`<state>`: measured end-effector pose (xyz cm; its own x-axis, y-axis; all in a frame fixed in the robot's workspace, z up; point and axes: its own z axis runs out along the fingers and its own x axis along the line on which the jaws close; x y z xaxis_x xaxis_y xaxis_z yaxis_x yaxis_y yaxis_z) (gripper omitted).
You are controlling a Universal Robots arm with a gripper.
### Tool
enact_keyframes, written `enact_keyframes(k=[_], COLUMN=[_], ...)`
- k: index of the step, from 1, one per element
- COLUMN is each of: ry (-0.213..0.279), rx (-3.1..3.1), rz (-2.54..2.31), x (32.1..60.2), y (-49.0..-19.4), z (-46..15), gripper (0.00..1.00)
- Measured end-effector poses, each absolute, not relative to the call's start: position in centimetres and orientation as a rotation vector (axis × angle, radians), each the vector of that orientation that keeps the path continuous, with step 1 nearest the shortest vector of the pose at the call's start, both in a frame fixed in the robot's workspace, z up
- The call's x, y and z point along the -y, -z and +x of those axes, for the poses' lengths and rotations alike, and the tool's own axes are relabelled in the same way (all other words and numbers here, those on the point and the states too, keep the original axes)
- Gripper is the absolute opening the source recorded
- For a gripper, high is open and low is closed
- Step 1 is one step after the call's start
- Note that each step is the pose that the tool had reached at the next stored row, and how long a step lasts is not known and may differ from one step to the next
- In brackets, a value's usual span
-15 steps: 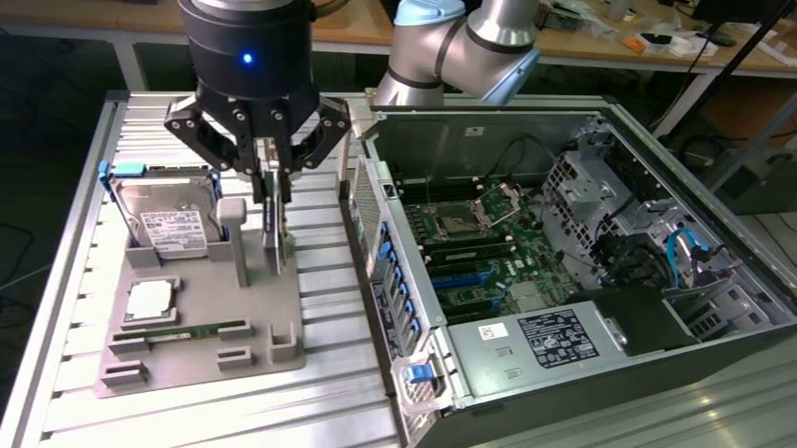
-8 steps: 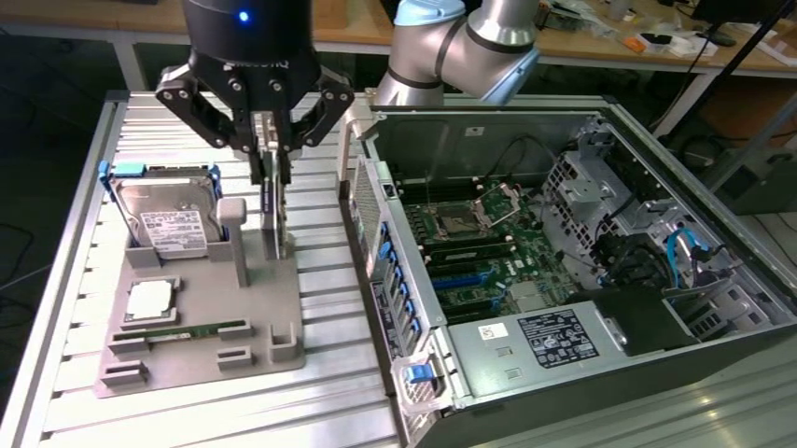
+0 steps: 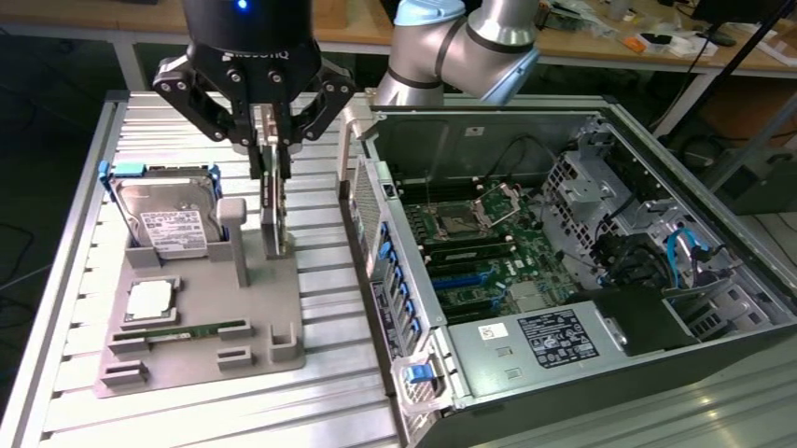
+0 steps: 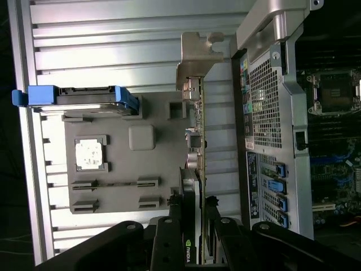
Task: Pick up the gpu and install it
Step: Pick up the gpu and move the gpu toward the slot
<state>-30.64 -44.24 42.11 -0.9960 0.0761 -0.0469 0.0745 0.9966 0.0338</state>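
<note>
The gpu (image 3: 272, 219) is a thin dark card standing on edge over the grey holder tray (image 3: 200, 313), on the side nearest the computer case. My gripper (image 3: 271, 170) hangs straight above it, fingers shut on the card's upper edge. In the wrist view the gpu (image 4: 198, 130) runs away from my gripper (image 4: 194, 209) to its silver bracket (image 4: 197, 56). Whether its lower edge still rests in the tray's slot I cannot tell.
The tray also holds a hard drive (image 3: 168, 219) with blue rails, a processor (image 3: 149, 299) and a green memory stick (image 3: 181, 331). The open computer case (image 3: 622, 140) lies at the exterior view's right, its motherboard (image 3: 480, 252) exposed. Its wall rises close beside the card.
</note>
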Motion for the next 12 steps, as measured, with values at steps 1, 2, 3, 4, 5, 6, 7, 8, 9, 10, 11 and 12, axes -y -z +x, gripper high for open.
enact_keyframes(k=[1, 2, 3, 4, 5, 6, 7, 8, 9, 10, 11, 12], ry=[-0.05, -0.05, -0.049, -0.05, -0.049, -0.05, -0.05, -0.05, -0.049, -0.049, -0.049, -0.049], rx=[-3.091, -3.091, -3.091, -3.091, -3.091, -3.091, -3.091, -3.091, -3.091, -3.091, -3.091, -3.091], rz=[0.117, 0.117, 0.117, 0.117, 0.117, 0.117, 0.117, 0.117, 0.117, 0.117, 0.116, 0.116], x=[44.24, 44.24, 44.24, 44.24, 44.24, 44.24, 44.24, 44.24, 44.24, 44.23, 44.23, 44.24], y=[-42.11, -42.11, -42.11, -42.11, -42.11, -42.11, -42.11, -42.1, -42.11, -42.11, -42.11, -42.11], z=[-30.64, -30.64, -30.64, -30.64, -30.64, -30.64, -30.64, -30.64, -30.63, -30.58, -30.46, -30.34], gripper=[0.27, 0.27, 0.27, 0.27, 0.27, 0.27, 0.27, 0.27, 0.27, 0.27, 0.27, 0.27])
